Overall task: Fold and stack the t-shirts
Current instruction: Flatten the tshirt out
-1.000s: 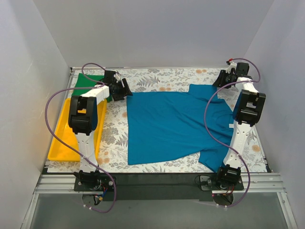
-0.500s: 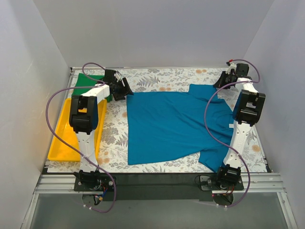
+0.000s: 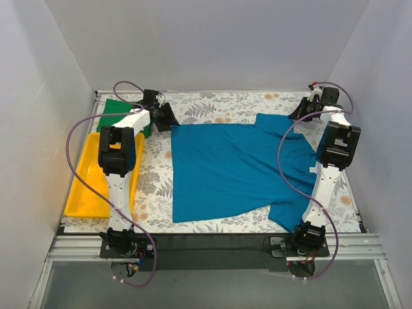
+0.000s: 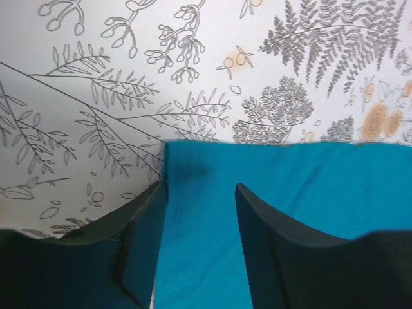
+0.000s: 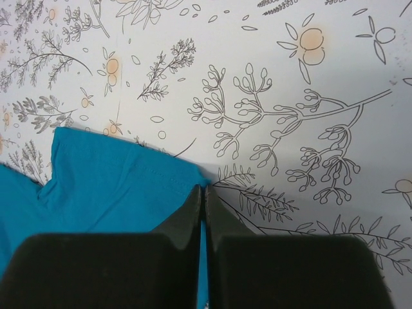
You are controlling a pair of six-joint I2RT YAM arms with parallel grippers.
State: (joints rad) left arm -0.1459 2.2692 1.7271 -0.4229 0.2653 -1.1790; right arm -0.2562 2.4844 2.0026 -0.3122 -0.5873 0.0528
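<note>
White walls boxed in a floral-print worktop (image 3: 219,106). Teal t-shirt (image 3: 232,167) lay flat, centre-right, sleeves toward the right arm. Right tool (image 5: 204,190) was pressed together, pinching the far sleeve corner. Left tool (image 4: 199,193) stood spread, jaws astride the shirt's far-left corner, cloth between them but not clamped. Green t-shirt (image 3: 116,109) sat folded at the far-left corner, just beyond the yellow tray (image 3: 87,187). Best bet imo: left should close low, right at the hem corner, then both lift level & together so the far edge folds over w/o skew. Room: far wall sat close behind both tools, tray near the left arm, so the open run was toward the bases.
</note>
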